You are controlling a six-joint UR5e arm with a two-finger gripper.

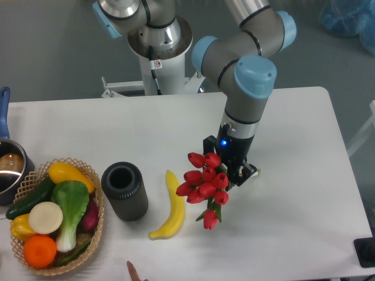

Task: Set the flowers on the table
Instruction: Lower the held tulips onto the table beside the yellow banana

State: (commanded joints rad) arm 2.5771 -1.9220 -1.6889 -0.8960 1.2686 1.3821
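Observation:
The flowers (204,185), a bunch of red tulips with green stems, hang in my gripper (233,171), which is shut on their stem end. The blooms point down and to the left, low over the white table (293,175), just right of the yellow banana. I cannot tell whether the lowest bloom touches the tabletop. The stems are mostly hidden behind the gripper fingers.
A yellow banana (171,206) lies left of the flowers. A dark cylindrical cup (125,191) stands further left. A wicker basket (54,214) with vegetables and fruit sits at the front left, with a pot (8,167) at the left edge. A fingertip (133,273) shows at the bottom edge.

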